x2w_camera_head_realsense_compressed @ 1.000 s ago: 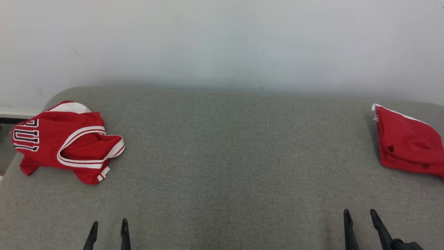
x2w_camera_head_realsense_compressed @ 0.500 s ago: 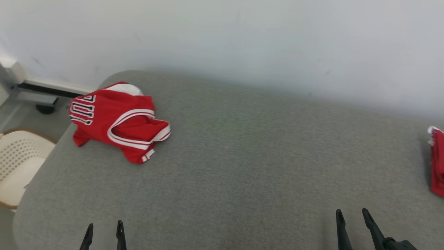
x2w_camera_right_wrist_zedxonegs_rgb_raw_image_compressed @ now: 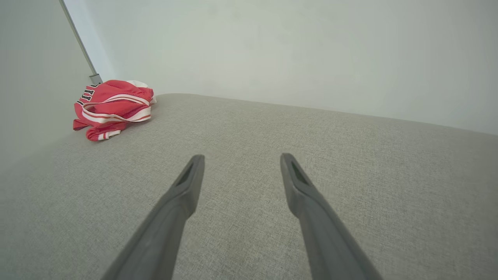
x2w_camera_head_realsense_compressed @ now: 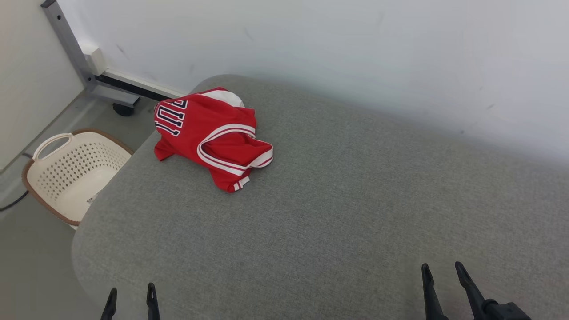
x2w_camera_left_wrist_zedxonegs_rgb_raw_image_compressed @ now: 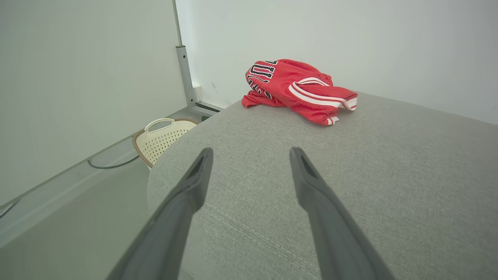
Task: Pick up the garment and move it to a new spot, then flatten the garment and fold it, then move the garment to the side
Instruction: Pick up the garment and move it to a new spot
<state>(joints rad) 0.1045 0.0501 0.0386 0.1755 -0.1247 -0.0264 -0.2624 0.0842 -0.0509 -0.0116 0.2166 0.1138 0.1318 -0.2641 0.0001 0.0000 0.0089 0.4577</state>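
Note:
The garment (x2w_camera_head_realsense_compressed: 209,135) is a crumpled red jersey with white trim and dark numerals, lying near the far left corner of the grey cushioned surface (x2w_camera_head_realsense_compressed: 338,213). It also shows in the left wrist view as the garment (x2w_camera_left_wrist_zedxonegs_rgb_raw_image_compressed: 295,89) ahead of the fingers, and far off to the upper left in the right wrist view as the garment (x2w_camera_right_wrist_zedxonegs_rgb_raw_image_compressed: 111,107). My left gripper (x2w_camera_head_realsense_compressed: 131,293) hangs open at the near left edge, nothing between its fingers. My right gripper (x2w_camera_head_realsense_compressed: 442,271) stands open at the near right, well away from the jersey.
A cream perforated laundry basket (x2w_camera_head_realsense_compressed: 66,171) sits on the floor left of the surface. A metal post and base (x2w_camera_head_realsense_compressed: 84,58) stand at the back left by the pale wall (x2w_camera_head_realsense_compressed: 355,53). A cable (x2w_camera_head_realsense_compressed: 11,202) lies on the floor.
The camera has turned left: the jersey has shifted rightward in the picture, the basket and post have come into view, and the second red garment at the right has left the picture. Both grippers stay open.

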